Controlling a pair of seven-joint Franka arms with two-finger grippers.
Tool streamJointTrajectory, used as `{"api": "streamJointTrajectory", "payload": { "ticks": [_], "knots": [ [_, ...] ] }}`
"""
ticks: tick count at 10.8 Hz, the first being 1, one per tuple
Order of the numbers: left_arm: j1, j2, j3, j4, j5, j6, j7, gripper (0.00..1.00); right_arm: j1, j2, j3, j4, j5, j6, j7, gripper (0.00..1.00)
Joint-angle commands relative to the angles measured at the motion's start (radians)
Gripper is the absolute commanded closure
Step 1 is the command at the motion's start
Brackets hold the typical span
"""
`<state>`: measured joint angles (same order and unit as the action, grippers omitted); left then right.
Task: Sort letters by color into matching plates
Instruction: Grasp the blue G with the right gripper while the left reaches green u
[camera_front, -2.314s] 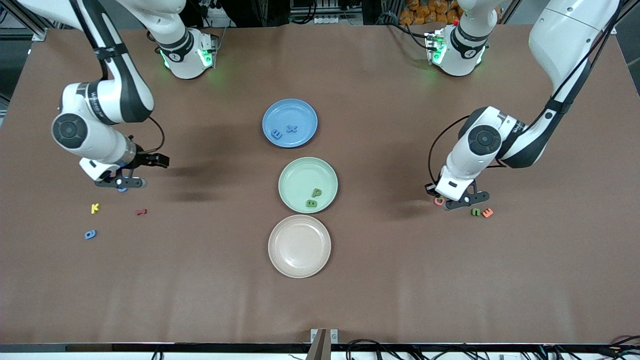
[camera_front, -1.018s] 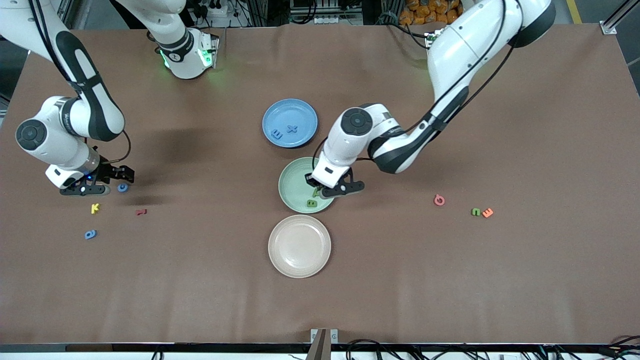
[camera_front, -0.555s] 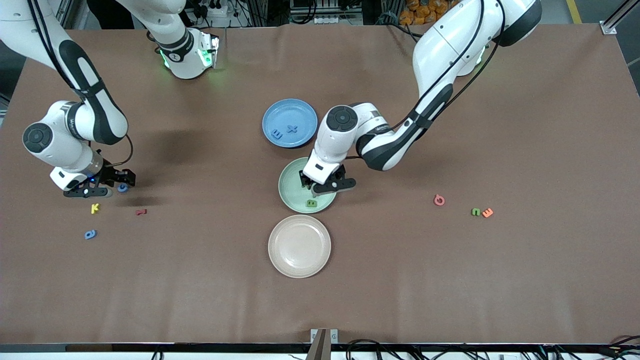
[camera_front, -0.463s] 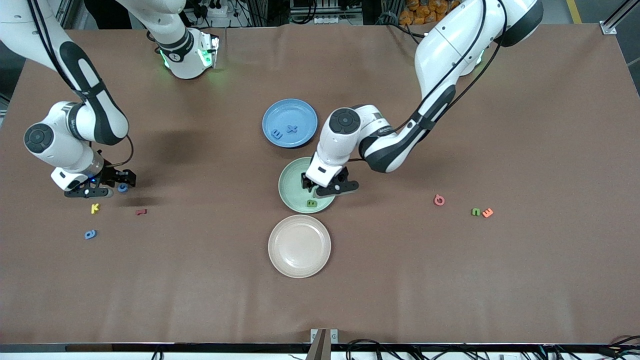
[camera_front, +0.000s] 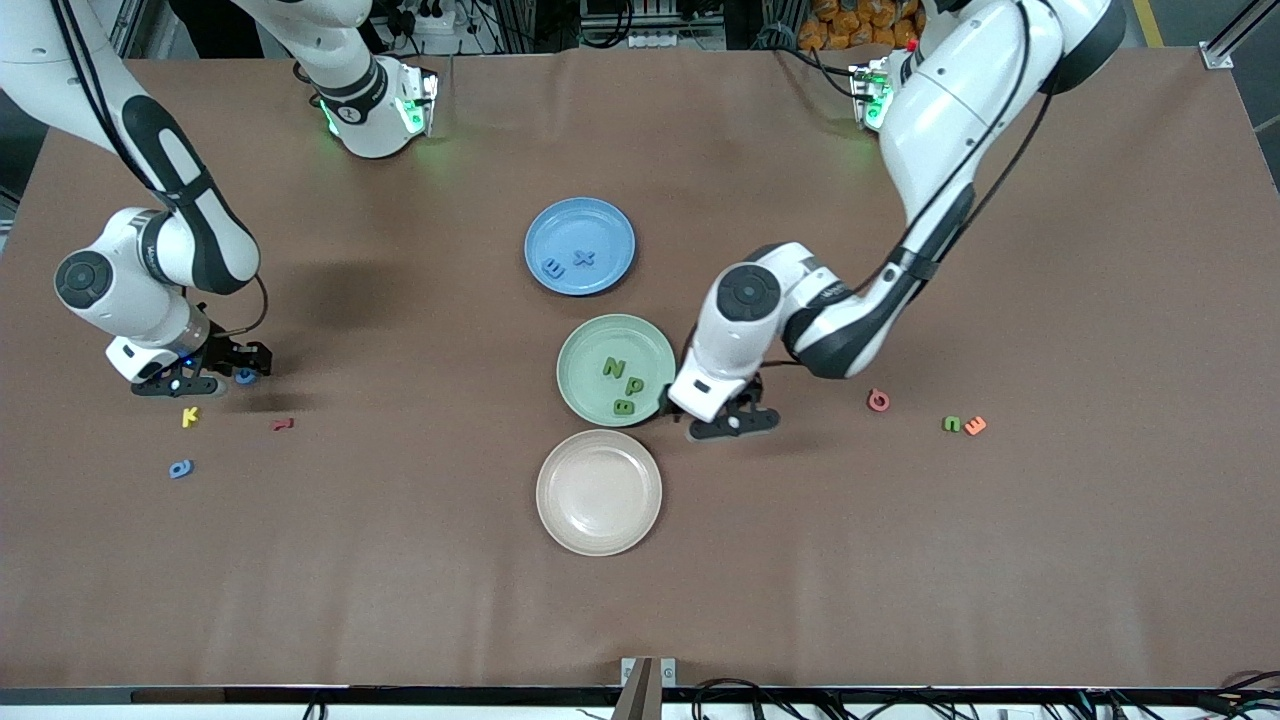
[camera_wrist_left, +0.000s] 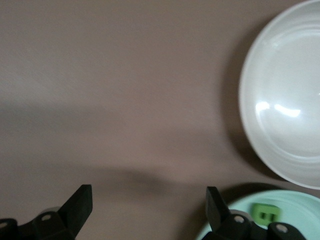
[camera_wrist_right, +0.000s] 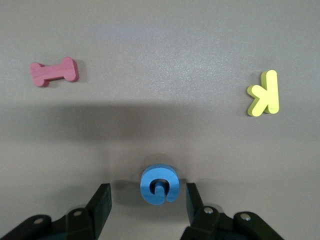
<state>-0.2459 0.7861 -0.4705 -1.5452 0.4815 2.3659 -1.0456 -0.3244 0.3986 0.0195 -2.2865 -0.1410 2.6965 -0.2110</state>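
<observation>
The left gripper hangs wide open and empty over the table beside the pale green plate, where three green letters lie. Farther, at the right arm's end, the right gripper straddles the blue round letter, fingers half closed, not yet touching it; I judge the next move is to close, lift and carry it to the blue plate

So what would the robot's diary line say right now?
left claw: open, beside green plate | three green letters in plate | right claw: open around blue letter, on table
</observation>
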Motion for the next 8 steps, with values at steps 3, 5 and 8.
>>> {"api": "streamJointTrajectory", "payload": {
  "ticks": [3, 5, 8],
  "knots": [
    [0.155, -0.045, -0.023, -0.012, -0.038, -0.192, 0.372, 0.0, -0.002, 0.028, -0.006, 0.009, 0.008, 0.031, -0.034, 0.47],
    [0.201, -0.045, -0.017, -0.012, -0.037, -0.201, 0.413, 0.0, -0.001, 0.032, -0.013, 0.009, 0.008, 0.04, -0.062, 0.66],
    [0.31, -0.042, -0.016, -0.019, -0.035, -0.228, 0.598, 0.0, 0.001, 0.026, -0.012, 0.009, 0.008, 0.039, -0.064, 1.0]
  ]
}}
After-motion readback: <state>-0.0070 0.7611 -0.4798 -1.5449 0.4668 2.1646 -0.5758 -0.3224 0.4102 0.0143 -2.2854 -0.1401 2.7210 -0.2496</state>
